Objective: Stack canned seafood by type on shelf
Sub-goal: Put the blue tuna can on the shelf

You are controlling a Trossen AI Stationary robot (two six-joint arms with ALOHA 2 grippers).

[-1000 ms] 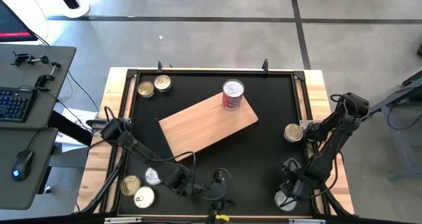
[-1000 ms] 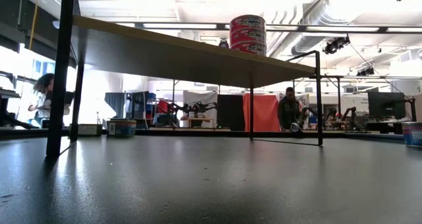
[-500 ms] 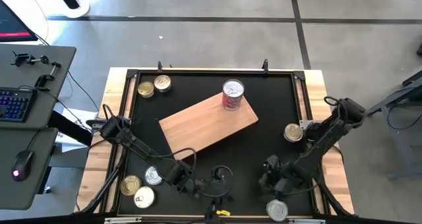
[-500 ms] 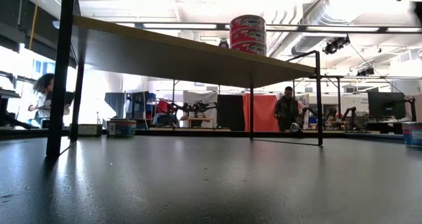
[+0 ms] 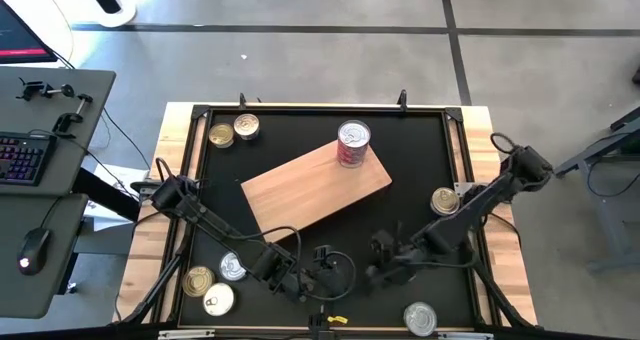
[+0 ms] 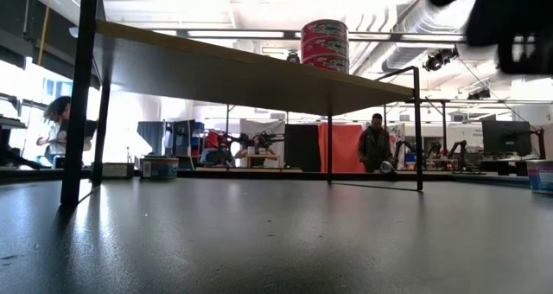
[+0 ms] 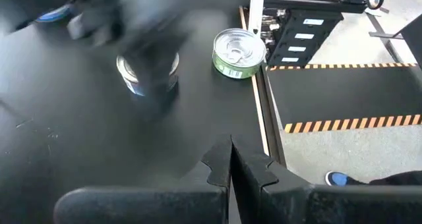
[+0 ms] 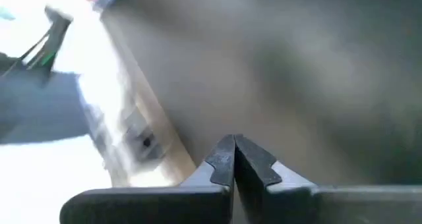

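the right gripper (image 5: 383, 265), lower centre of the high view, has its fingers pressed together, holding nothing. the left gripper (image 5: 330, 280), lower centre, is likewise closed and empty. the shelf (image 5: 300, 195) lies mid-frame, with the red-labelled tin (image 5: 353, 143) on its upper right corner.

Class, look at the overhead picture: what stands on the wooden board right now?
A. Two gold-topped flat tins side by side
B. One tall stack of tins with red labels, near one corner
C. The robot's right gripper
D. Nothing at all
B: in the high view only the red-labelled stack of tins stands on the wooden board, near its far corner; the flat tins lie on the black tabletop.
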